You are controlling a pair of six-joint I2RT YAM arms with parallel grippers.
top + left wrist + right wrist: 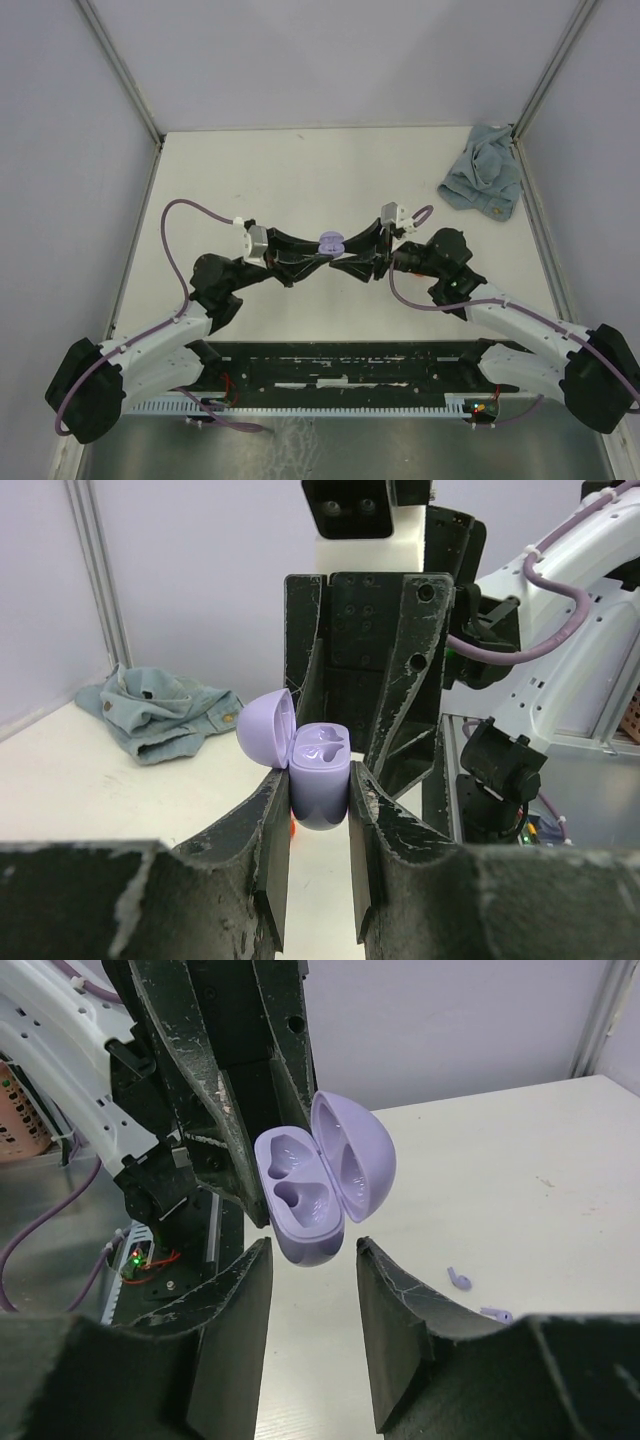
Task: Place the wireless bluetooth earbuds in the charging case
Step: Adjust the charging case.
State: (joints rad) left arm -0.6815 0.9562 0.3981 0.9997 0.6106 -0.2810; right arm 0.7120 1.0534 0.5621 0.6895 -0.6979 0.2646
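Right wrist view shows two tiny lilac comma-shaped plastic earbuds [459, 1278] lying on the white table [520, 1160]. They sit close together, below the jaws and off to their far side, outside the gap. The nearer one is too small to read. The other [497, 1314] seems to lie flat, its stem running across the picture.

Above them hangs the lilac rounded charging case [305, 1195], lid swung open, both heart-shaped wells empty and facing the right arm. The left gripper [318, 780] clamps the case body between its narrow-set fingers and holds it clear of the table. The right gripper [312, 1260] holds nothing. Its jaws stand apart on either side of the case's lower end without touching it. They are closing, so the right gripper is probably about to take hold of the case.
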